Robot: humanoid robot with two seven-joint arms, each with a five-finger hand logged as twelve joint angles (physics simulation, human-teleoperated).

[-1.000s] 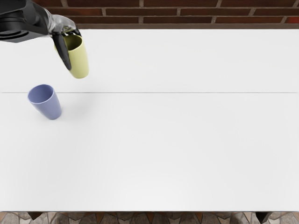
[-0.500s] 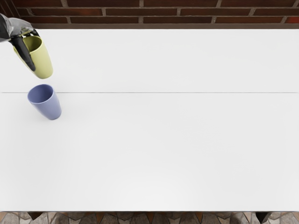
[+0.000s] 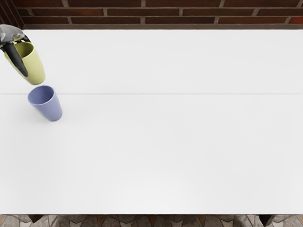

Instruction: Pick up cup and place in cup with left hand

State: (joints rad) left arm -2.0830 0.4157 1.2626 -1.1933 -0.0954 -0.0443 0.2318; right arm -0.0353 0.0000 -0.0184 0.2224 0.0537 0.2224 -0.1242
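At the picture's upper left, my left hand (image 3: 18,53) is shut on the yellow-green cup (image 3: 35,67), with one dark finger across the cup's near side. The cup's mouth shows at its top, and its base appears just above the rim of the blue cup (image 3: 49,109) in the picture. That blue cup stands on the table with its mouth up and open to view. Whether the two cups touch cannot be told from this angle. My right hand is out of view.
The white table (image 3: 165,142) has a thin seam running across it. Behind its far edge is a brick wall (image 3: 189,12), and patterned floor shows past the near edge.
My left hand has carried the yellow-green cup leftward from beyond the blue cup's right side, then slightly nearer in the last half second. The blue cup has stayed put.
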